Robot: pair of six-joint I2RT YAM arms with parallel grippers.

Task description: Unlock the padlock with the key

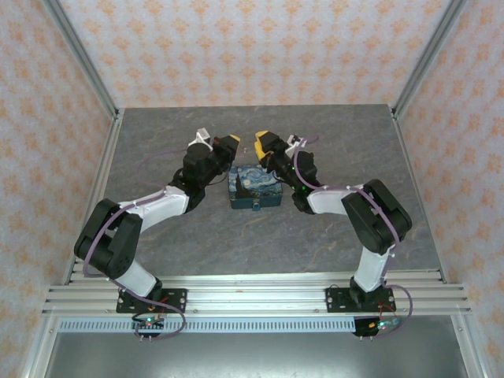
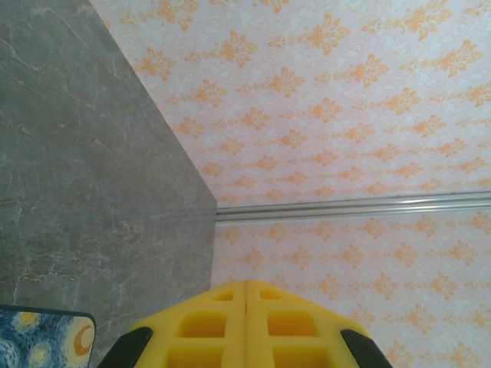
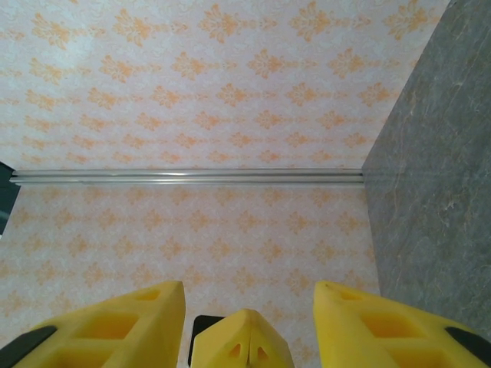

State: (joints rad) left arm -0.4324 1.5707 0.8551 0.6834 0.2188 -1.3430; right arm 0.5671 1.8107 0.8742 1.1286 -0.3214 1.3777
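Grey marbled table (image 1: 157, 142): left gripper (image 2: 245, 285) clenched, contents indiscernible; right gripper (image 3: 248, 287) released; tip to tip above painted box (image 1: 254, 187), probably for a handover; padlock (image 1: 258, 208) apparently at box's near edge, untouched.

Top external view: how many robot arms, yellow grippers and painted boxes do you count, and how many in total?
Robot arms: 2 (left arm, right arm)
Yellow grippers: 2 (left gripper, right gripper)
Painted box: 1
Total: 5
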